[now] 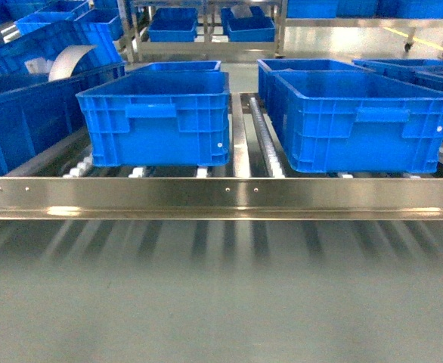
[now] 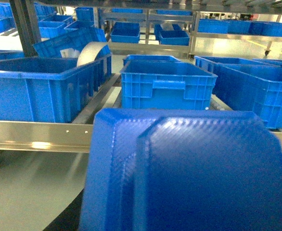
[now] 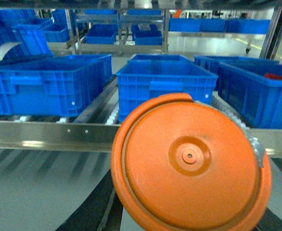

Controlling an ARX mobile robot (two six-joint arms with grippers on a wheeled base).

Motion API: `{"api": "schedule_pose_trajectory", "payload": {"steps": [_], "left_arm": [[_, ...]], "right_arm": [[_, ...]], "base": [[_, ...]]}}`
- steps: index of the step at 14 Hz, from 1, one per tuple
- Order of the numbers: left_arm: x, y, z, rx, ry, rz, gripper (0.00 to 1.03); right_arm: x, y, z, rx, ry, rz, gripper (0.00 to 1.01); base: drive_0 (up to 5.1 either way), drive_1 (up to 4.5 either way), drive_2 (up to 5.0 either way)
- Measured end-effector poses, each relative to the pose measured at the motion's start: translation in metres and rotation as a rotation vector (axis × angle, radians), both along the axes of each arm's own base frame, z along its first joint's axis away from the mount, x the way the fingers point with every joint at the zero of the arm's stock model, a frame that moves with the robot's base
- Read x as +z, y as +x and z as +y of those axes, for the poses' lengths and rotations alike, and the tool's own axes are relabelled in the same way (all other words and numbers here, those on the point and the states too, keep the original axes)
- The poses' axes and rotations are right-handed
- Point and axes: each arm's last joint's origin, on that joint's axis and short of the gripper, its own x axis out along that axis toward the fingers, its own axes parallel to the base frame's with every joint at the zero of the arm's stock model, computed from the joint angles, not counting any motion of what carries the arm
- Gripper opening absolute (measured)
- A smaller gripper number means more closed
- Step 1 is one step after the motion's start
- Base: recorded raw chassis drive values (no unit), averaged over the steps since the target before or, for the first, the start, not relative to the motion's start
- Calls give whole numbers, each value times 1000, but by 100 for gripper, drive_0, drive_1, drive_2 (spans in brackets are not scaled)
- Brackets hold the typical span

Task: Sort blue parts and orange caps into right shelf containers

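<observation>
wrists face shelf [image 1: 221,198], carrying blue part [image 2: 189,173], orange cap [image 3: 191,163].

The shelf's front rail [image 1: 221,198] runs across the whole approach. Behind it two open-topped containers, left [image 1: 157,121] and right [image 1: 361,125], stand apart, a roller lane [image 1: 255,136] bare between them. A blue part [image 2: 189,173] fills the left wrist view; an orange cap [image 3: 191,163] the right.

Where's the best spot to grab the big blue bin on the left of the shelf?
Probably the handle ledge on the front wall of the left bin, coming from the front over the shelf rail. The ledge juts out just below the rim and faces the robot, so fingers could hook under it.
</observation>
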Motion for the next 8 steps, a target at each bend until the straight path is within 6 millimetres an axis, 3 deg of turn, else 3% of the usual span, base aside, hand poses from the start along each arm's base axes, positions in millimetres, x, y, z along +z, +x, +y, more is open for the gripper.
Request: {"api": "schedule_pose_trajectory", "payload": {"steps": [8], "left_arm": [[0,0,0,-1,0,0,43]], "right_arm": [[0,0,0,0,0,1,43]], "base": [[0,0,0]]}}
